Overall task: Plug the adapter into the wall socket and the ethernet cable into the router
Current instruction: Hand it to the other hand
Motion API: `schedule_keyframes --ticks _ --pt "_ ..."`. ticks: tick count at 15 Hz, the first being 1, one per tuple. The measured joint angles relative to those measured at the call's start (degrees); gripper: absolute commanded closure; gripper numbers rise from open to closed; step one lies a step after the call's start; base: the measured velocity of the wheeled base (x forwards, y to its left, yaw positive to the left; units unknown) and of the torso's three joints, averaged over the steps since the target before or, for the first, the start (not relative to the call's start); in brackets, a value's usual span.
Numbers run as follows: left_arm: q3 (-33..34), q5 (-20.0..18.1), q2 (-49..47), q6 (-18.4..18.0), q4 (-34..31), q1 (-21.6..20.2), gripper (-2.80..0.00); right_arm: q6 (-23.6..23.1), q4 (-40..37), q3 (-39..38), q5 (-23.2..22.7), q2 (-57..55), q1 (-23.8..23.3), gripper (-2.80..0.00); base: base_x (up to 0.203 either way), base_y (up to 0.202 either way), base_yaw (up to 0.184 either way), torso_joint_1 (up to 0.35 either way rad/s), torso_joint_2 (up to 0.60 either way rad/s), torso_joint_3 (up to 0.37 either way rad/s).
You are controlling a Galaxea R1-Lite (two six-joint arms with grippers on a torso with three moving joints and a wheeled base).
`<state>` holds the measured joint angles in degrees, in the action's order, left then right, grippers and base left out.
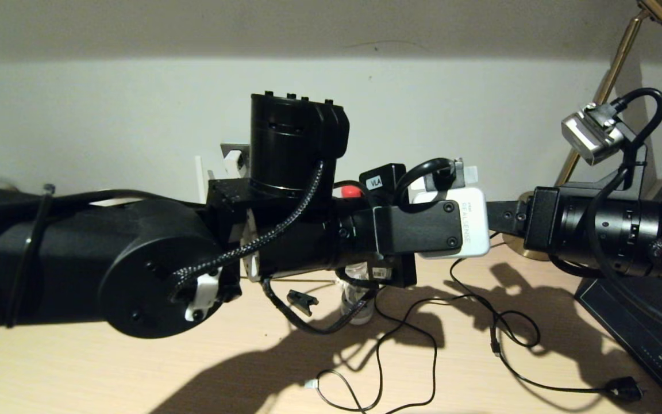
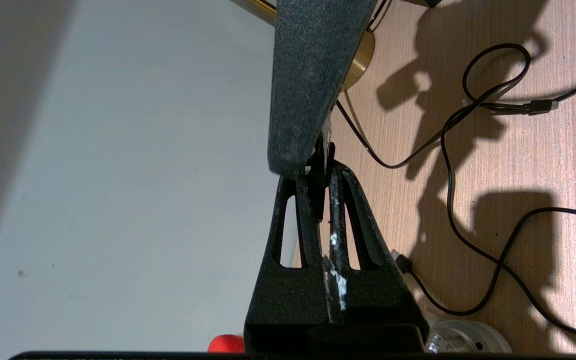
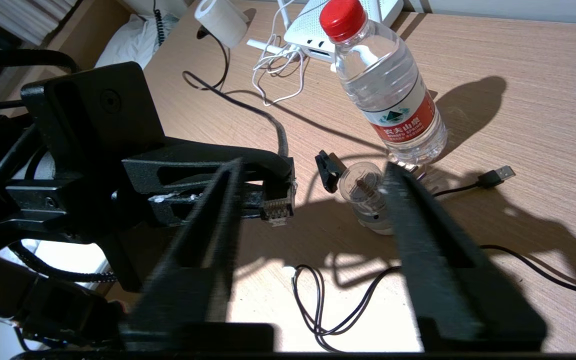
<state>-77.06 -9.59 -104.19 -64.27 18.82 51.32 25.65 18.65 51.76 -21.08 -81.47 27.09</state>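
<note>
The head camera looks forward and down from close behind the arms, which fill most of its view, with the wall beyond. The left wrist camera sits right behind the left pincer point(image 2: 324, 200), looking along the wall and table point(image 2: 543, 165) past its tips. The right wrist camera faces across the table between the right pincer point(image 3: 313, 200) fingers, taking in the left pincer. All three share the table's black cables point(image 1: 423, 339).
</note>
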Motion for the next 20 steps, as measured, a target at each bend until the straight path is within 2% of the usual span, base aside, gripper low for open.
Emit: schedule_keyframes --ticks 17,18,20 --pt "-0.20 -0.20 -1.46 0.72 0.88 -0.17 0.00 -0.10 -0.40 -1.16 0.05 1.51 1.69 0.00 0.000 0.000 0.000 0.000 0.00 0.000" --pt "-0.20 -0.21 -1.46 0.91 0.85 -0.17 0.00 -0.11 -0.41 -1.21 0.09 1.51 1.99 -2.80 0.000 0.000 0.000 0.000 0.00 0.000" --pt "-0.25 -0.22 -1.46 0.99 1.13 -0.11 0.00 -0.21 -0.61 -1.22 0.00 1.51 2.40 -2.80 0.000 0.000 0.000 0.000 0.00 0.000"
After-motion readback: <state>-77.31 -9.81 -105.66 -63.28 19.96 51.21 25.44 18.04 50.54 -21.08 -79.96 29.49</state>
